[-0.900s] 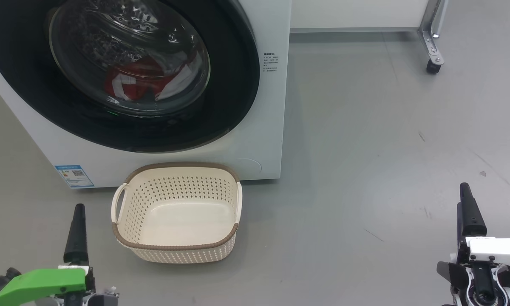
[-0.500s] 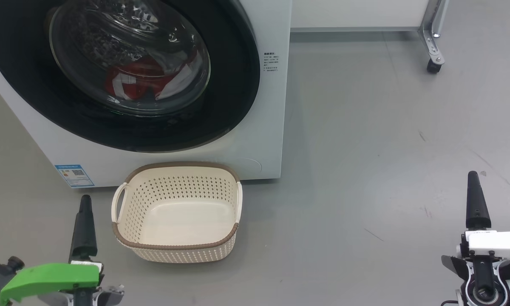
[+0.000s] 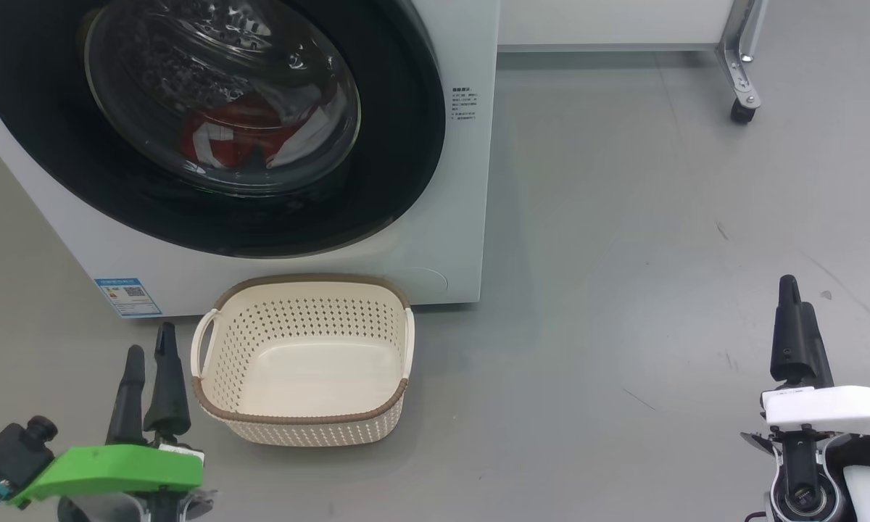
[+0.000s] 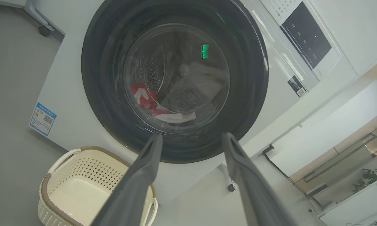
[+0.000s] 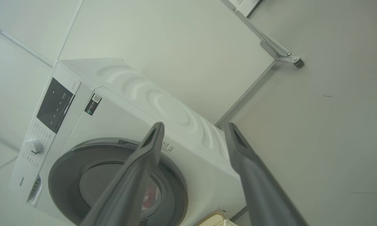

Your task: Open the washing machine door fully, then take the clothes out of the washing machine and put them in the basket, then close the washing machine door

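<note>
The white washing machine (image 3: 464,239) fills the upper left of the head view. Its round black washing machine door (image 3: 399,145) lies flat against the front, shut. Red and white clothes (image 3: 239,134) show behind the glass. The cream basket (image 3: 297,279) stands on the floor just before the machine, with nothing in it. My left gripper (image 3: 148,341) is open at the basket's left handle, apart from it. My right gripper (image 3: 794,319) is open far to the right, over bare floor. In the left wrist view the open gripper (image 4: 191,135) points at the door (image 4: 106,62) and the clothes (image 4: 143,95). The right wrist view's open gripper (image 5: 194,125) points at the machine's (image 5: 113,116) right side panel.
A metal frame leg on a caster (image 3: 741,109) stands at the back right, beside a white panel (image 3: 609,22). Grey floor (image 3: 623,254) stretches wide to the right of the machine. The dark control panel (image 4: 304,34) sits on the machine's top front.
Both grippers have moved forward, toward the machine. The left one has turned, so both of its fingers now show in the head view. The door, clothes and basket are as before.
</note>
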Controlling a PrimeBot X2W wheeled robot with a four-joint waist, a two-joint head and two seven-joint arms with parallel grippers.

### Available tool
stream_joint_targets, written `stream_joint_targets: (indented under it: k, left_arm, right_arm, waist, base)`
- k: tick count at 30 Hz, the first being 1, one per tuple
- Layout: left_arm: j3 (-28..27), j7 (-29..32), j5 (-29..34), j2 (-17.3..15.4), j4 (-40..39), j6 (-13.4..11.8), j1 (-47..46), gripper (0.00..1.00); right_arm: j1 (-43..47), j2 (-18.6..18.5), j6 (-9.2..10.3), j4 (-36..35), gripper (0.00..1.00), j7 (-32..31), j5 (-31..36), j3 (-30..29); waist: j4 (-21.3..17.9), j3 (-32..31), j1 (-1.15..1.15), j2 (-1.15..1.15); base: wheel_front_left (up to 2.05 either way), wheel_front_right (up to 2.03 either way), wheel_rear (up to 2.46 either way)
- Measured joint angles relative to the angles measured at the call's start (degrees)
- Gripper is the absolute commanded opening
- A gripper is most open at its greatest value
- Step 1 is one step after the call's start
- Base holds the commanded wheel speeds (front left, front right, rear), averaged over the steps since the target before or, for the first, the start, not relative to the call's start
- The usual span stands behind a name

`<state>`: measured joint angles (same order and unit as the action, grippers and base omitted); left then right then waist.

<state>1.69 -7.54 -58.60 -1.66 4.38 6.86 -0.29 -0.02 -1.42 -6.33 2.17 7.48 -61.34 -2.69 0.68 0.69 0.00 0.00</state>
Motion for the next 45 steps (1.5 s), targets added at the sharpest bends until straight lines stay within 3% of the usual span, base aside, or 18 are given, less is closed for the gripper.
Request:
stream_joint_targets:
  k: [15, 21, 29, 37, 45]
  left_arm:
    - [2.3, -3.0, 21.6, -0.5, -0.1, -0.2, 0.0, 1.0]
    - [4.1, -4.2, 32.2, -1.1, 0.3, -2.3, 0.1, 1.0]
    - [6.1, -5.8, 40.6, -1.1, 3.0, -4.7, 0.4, 1.0]
    - [7.9, -6.7, 44.8, -1.1, 6.0, -5.9, 0.8, 1.0]
    - [9.2, -6.8, 44.7, -1.0, 10.9, -6.6, 1.2, 1.0]
  right_arm:
    - [0.2, -0.5, 3.2, 0.2, 1.0, 3.0, 21.0, 4.0]
    - [0.3, -0.6, 5.26, 1.1, 1.0, 4.4, 28.6, 6.0]
    - [0.3, -0.7, 7.1, 3.3, 1.0, 5.9, 37.1, 9.0]
    - [0.4, -0.9, 9.32, 6.4, 1.0, 7.0, 41.7, 10.6]
    - [0.3, -0.9, 9.53, 8.9, 1.0, 6.9, 41.6, 11.1]
  waist:
    - [0.2, 0.1, 0.0, 0.0]
    - [0.3, 0.1, 0.0, 0.0]
    - [0.2, 0.2, 0.0, 0.0]
    - [0.1, 0.2, 0.0, 0.0]
    - [-0.1, 0.0, 0.0, 0.0]
  base:
    - [0.0, 0.0, 0.0]
    - [0.0, 0.0, 0.0]
    - [0.0, 0.0, 0.0]
    - [0.0, 0.0, 0.0]
    - [0.0, 0.0, 0.0]
